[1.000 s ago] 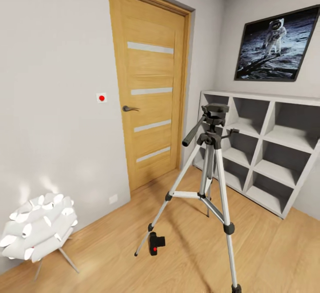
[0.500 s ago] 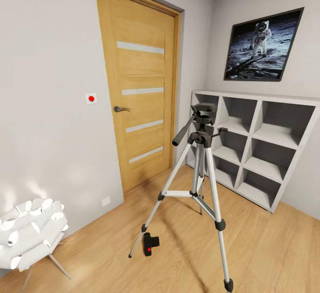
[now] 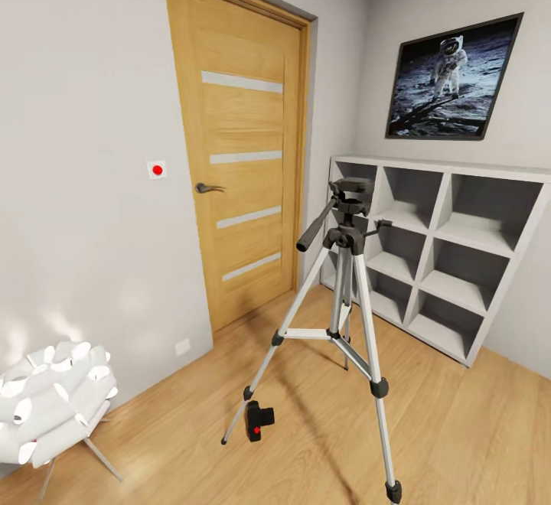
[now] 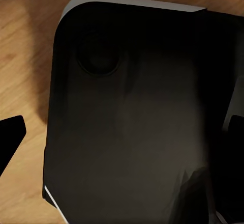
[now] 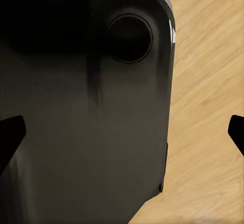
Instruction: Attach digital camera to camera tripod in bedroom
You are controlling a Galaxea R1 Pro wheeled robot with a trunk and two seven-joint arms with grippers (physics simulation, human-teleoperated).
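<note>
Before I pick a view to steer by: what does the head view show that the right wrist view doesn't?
Head view alone: the camera tripod standing on the plank floor, the digital camera lying on the floor beside one of the tripod's front feet, the wooden door, the grey cubby shelves, the astronaut picture and a white chair.
Right wrist view alone: a dark rounded panel of the robot's own body close below, with black finger tips at both edges, set wide apart.
Both: the light wood floor.

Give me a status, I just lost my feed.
Both grippers empty, fingers spread over the robot's base. Digital camera on the floor by a leg of the camera tripod, tripod head bare. Nothing between robot and tripod.
</note>
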